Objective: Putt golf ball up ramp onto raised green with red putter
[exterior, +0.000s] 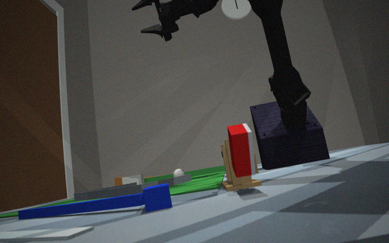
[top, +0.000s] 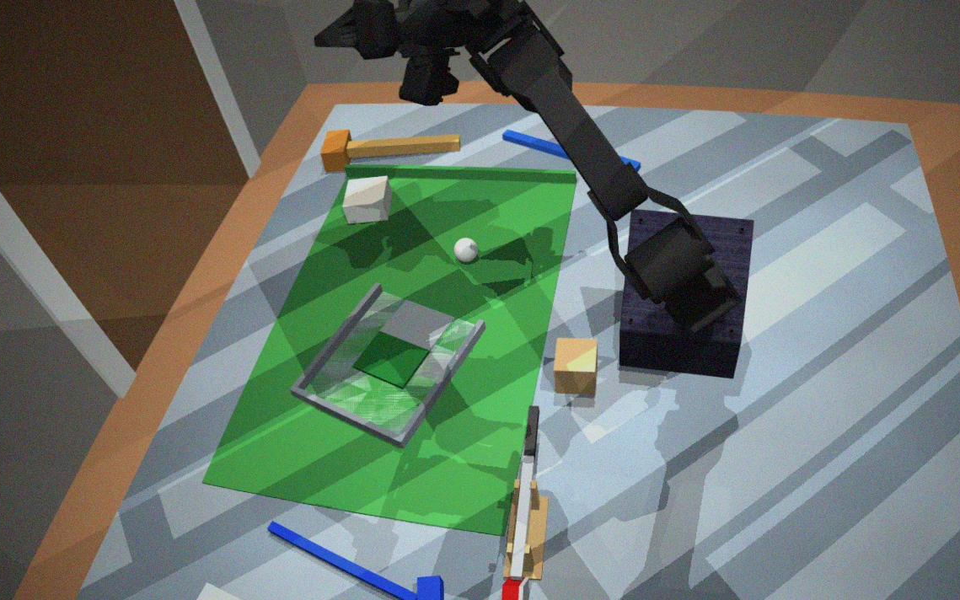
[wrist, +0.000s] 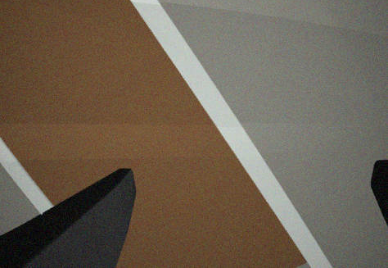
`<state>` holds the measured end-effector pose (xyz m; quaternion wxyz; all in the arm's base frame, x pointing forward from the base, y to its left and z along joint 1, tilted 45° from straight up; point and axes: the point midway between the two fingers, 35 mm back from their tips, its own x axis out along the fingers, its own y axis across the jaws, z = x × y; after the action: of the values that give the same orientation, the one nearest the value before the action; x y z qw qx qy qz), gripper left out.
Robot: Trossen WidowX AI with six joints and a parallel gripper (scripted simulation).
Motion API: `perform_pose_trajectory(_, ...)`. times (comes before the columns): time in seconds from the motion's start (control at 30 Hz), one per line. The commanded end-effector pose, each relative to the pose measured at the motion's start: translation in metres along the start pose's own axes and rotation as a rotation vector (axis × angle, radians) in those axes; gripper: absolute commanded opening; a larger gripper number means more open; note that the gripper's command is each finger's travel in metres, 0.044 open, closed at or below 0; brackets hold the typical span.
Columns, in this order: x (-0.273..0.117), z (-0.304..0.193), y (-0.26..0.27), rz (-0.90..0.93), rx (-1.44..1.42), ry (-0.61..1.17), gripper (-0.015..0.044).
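Observation:
The red putter rests in a wooden stand, its dark grip towards the arm's side and its red head at the near end. The white golf ball lies on the green mat, beyond the ramp's open end. The ramp has a grey sloped piece and grey walls around a mottled area with a dark green square. My gripper is open and empty, high above the table and far from the putter.
A white block stands on the mat's back left. An orange mallet and a blue rod lie behind the mat. A wooden cube stands beside the dark arm base. A blue putter lies in front.

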<state>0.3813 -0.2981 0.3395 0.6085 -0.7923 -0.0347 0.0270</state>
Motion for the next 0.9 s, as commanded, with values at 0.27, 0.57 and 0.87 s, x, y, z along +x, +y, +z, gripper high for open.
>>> perform_pose_trajectory(0.27,0.040,0.126,0.028,0.162,0.338,-0.275,0.0440)
perform_pose_trajectory(0.57,0.027,0.278,0.055,0.456,0.662,-0.579,0.0440)
perform_pose_trajectory(0.87,-0.049,0.412,0.072,0.865,0.902,-0.844,0.0440)
